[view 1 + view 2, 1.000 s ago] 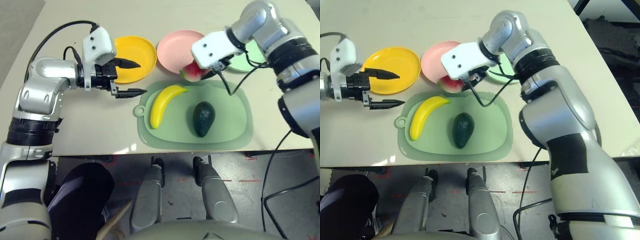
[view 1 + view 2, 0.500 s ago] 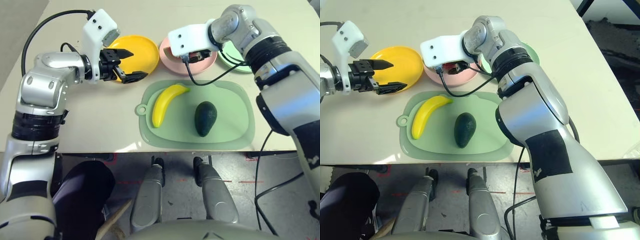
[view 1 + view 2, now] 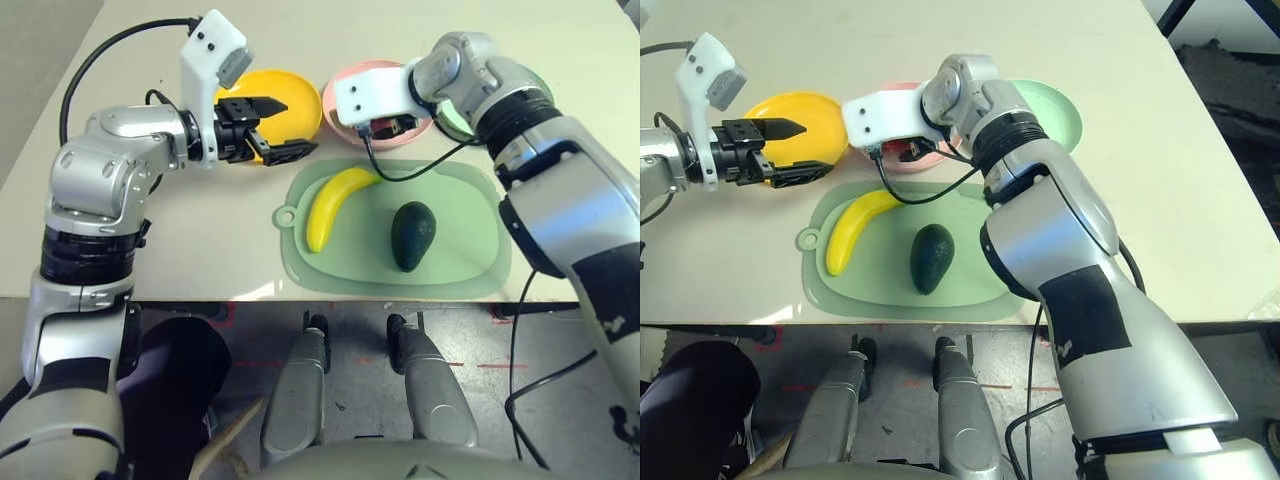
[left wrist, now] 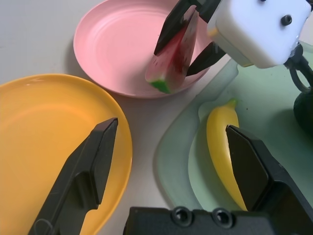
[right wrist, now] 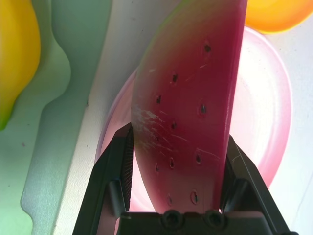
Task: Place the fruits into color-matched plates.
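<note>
Nearest to me, on the green cutting mat (image 3: 460, 250), I have two fruits not yet dealt with: the avocado (image 3: 411, 235) lies toward the mat's right half and the banana (image 3: 330, 205) lies on its left half, slanting up toward the mat's far edge. Neither is touched by anything.

Just beyond the mat's far-left corner, my left gripper (image 3: 272, 128) hangs over the near rim of the yellow plate (image 3: 300, 95); its jaws stand wide apart with nothing between them (in the left wrist view the banana sits just past one fingertip). I judge it well placed to go for the banana next.

Past the mat's far edge, about midway along it, sits the pink plate (image 4: 112, 44). My right gripper (image 4: 188, 41) is over it, jaws closed on the watermelon wedge (image 4: 173, 61), whose rind end is down at the plate's surface or very near it; whether it actually rests there I cannot tell. Farthest right beyond the mat, the mint green plate (image 3: 1060, 110) is partly behind my right arm.

So, as I read it, no fruit is released yet: the wedge is at its matching plate but still gripped, and banana and avocado are both left to do.
</note>
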`<state>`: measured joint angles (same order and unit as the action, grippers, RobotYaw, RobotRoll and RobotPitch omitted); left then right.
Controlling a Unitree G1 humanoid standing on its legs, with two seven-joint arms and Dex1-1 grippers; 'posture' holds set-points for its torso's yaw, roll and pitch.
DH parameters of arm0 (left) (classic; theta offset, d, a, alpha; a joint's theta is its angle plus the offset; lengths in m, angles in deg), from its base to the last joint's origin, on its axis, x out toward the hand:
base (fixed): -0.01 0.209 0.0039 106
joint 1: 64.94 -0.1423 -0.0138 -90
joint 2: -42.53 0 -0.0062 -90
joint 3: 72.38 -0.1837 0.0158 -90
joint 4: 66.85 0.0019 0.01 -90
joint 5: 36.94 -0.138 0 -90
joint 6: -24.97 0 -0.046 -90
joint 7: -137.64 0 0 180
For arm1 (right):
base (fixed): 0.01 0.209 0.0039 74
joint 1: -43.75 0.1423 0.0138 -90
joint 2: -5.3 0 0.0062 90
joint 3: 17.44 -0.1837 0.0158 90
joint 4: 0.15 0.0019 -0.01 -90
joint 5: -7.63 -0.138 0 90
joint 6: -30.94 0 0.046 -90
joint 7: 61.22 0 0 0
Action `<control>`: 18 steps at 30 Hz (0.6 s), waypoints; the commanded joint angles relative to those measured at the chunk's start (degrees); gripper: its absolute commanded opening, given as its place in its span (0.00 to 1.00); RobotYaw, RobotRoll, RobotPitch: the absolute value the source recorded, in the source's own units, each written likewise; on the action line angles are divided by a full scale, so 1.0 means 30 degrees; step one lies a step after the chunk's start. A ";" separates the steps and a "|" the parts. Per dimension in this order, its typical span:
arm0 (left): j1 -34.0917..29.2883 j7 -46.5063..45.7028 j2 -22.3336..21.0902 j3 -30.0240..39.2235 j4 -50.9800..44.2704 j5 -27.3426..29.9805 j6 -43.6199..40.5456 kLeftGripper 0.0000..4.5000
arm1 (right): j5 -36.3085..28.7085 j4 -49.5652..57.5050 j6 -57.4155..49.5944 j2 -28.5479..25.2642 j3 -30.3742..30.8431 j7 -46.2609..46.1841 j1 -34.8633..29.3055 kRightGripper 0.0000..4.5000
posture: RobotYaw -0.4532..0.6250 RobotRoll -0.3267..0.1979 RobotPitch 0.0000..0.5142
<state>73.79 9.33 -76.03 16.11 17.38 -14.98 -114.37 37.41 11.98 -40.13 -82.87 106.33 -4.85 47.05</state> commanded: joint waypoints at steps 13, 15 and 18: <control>-0.0263 0.0385 -0.0493 -0.0142 -0.0267 0.0221 0.0313 1.00 | 0.1085 -0.0079 0.0511 -0.0666 -0.0779 -0.1143 0.1478 0.99 | 0.38 0.62 0.62; -0.0179 0.0531 -0.0523 -0.0258 -0.0096 0.0137 0.0500 1.00 | 0.1027 -0.0003 0.0867 -0.0974 -0.0885 -0.0835 0.2034 0.99 | 0.37 0.62 0.62; -0.0021 0.0717 -0.0591 -0.0322 0.0212 0.0019 0.0734 1.00 | 0.0789 0.0158 0.1601 -0.1467 -0.1087 0.0114 0.2712 0.99 | 0.37 0.62 0.62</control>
<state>73.50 10.72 -77.03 15.97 17.72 -14.40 -112.87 40.12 12.10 -36.79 -87.08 104.34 -6.43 54.29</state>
